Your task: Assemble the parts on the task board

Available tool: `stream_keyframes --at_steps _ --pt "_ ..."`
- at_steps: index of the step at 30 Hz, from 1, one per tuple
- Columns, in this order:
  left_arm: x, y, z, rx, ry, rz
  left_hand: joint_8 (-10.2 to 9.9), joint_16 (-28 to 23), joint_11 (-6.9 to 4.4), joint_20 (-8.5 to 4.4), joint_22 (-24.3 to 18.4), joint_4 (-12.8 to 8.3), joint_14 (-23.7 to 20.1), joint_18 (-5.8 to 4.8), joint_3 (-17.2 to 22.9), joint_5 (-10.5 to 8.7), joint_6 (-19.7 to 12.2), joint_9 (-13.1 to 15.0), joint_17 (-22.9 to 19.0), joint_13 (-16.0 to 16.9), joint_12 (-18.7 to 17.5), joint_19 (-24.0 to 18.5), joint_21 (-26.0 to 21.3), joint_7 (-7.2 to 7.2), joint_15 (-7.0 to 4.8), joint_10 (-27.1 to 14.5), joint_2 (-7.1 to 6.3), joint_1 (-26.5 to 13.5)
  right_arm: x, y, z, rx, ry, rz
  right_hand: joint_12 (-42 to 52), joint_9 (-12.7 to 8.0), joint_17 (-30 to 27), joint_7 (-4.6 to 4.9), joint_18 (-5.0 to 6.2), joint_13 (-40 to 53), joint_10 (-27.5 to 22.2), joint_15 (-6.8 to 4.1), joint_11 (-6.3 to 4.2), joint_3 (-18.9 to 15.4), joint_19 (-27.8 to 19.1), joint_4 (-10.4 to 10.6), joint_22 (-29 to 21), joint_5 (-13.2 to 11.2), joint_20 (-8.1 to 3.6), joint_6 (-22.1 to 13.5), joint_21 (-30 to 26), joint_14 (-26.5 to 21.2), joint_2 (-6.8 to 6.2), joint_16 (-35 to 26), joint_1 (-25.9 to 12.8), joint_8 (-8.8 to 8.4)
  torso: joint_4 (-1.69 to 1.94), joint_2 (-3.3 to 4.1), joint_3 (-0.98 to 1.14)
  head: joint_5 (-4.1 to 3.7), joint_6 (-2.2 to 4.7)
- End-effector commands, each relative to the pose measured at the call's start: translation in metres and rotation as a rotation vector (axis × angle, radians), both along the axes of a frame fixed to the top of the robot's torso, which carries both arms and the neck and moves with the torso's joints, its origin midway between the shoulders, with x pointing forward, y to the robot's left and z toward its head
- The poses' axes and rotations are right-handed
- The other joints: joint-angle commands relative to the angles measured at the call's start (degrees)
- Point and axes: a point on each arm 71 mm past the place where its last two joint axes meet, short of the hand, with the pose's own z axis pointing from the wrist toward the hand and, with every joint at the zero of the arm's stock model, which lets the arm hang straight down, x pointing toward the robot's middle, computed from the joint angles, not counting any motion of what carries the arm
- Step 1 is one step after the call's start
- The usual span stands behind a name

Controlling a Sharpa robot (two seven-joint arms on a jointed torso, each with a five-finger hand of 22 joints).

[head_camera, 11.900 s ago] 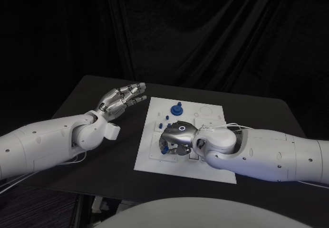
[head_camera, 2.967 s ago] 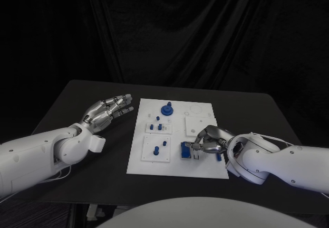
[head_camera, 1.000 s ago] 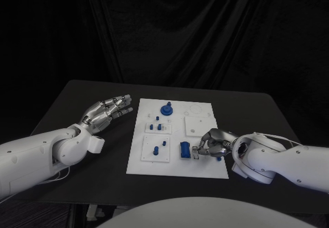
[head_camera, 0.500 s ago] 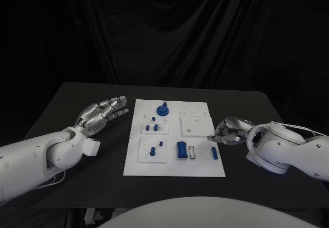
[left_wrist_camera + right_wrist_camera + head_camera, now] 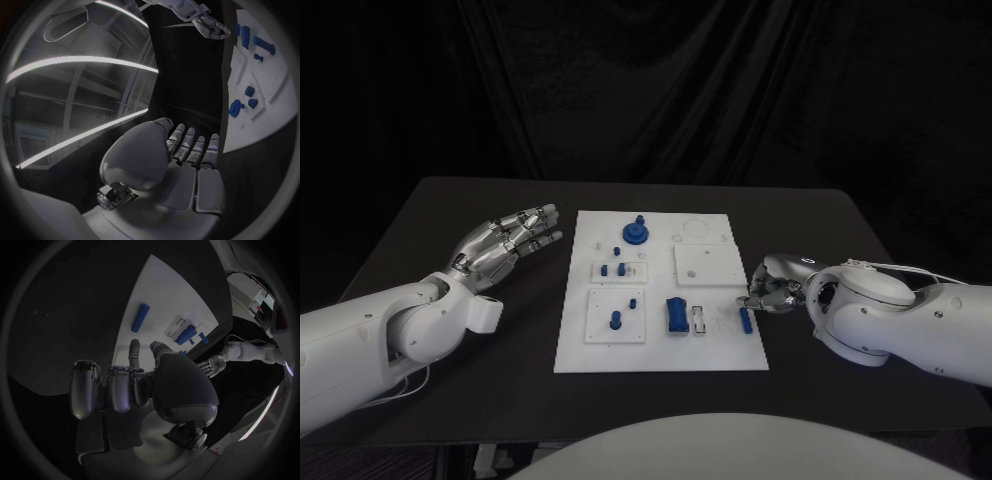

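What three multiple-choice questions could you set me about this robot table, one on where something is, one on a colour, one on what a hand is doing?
1. Where is the left hand?
A. Over the black table, beside the task board
B. Flat on the board
C. Under the table

2. What colour are the small coloured parts on the board?
A. Red
B. Blue
C. Yellow

3. What is the right hand doing?
A. Lifting the whole board
B. Holding a cup
C. Holding nothing, fingers curled in, at the board's edge

Answers:
1 A: the head view shows it off the board's side, fingers apart.
2 B: every coloured piece on the white plate is blue.
3 C: the right wrist view shows curled fingers with nothing in them, a long blue part lying apart on the board.
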Motion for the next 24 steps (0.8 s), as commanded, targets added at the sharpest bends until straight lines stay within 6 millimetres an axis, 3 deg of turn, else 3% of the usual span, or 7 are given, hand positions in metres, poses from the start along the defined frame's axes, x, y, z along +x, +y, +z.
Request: stream_keyframes --at_steps 1,12,21,24 --pt "0.000 -0.001 0.000 -0.012 -0.005 -0.003 0.3 0.3 -0.06 0.04 0.1 0.0 0.1 -0.41 0.3 0.26 0.4 0.1 0.1 0.1 0.3 0.3 0.2 3.68 0.11 0.5 -0.20 0.5 -0.002 -0.003 -0.006 -0.089 0.026 0.001 0.2 -0.1 9.4 0.11 -0.60 15.1 6.0 0.35 0.35 0.4 2.8 -0.1 12.4 0.3 0.32 0.4 -0.4 4.9 -0.03 -0.2 0.6 -0.33 -0.07 0.07 0.13 -0.05 0.00" --pt "0.000 -0.001 0.000 -0.013 -0.004 -0.006 0.3 0.3 -0.06 0.04 0.1 0.0 0.1 -0.41 0.3 0.26 0.4 0.1 0.1 0.1 0.3 0.3 0.2 3.68 0.11 0.5 -0.20 0.5 -0.004 0.001 -0.015 -0.109 0.057 0.012 0.2 -0.3 9.2 0.24 -0.56 15.1 6.0 0.38 0.44 0.3 2.7 0.2 12.3 0.2 0.33 0.3 -0.6 4.9 0.00 -0.3 0.2 -0.58 -0.08 0.05 0.05 0.01 0.00" --pt "0.000 -0.001 0.000 -0.013 -0.003 -0.007 0.3 0.3 -0.03 0.04 0.1 0.0 0.1 -0.42 0.4 0.19 0.3 0.1 0.0 0.1 0.4 0.3 0.2 3.68 0.13 0.6 -0.16 0.5 -0.006 0.004 -0.021 -0.115 0.075 0.021 0.2 -2.9 9.0 1.06 -0.56 15.1 6.0 0.93 1.13 0.4 2.7 0.2 12.3 0.5 0.74 -0.6 -0.7 4.8 0.28 -0.4 -0.5 -3.38 0.00 0.00 0.05 -0.05 0.00" --pt "0.000 -0.001 0.000 -0.013 -0.003 -0.007 0.3 0.3 -0.02 0.04 0.1 0.0 0.1 -0.43 0.4 0.19 0.3 0.1 0.0 0.1 0.4 0.3 0.2 3.67 0.13 0.6 -0.15 0.6 -0.007 0.006 -0.023 -0.112 0.077 0.022 0.2 -4.4 8.8 1.20 -0.52 15.1 6.0 1.11 1.30 1.1 2.6 -0.2 12.2 2.5 0.94 -0.1 -0.8 4.8 0.22 -0.5 0.7 -4.59 -0.01 0.01 0.05 0.04 0.00"
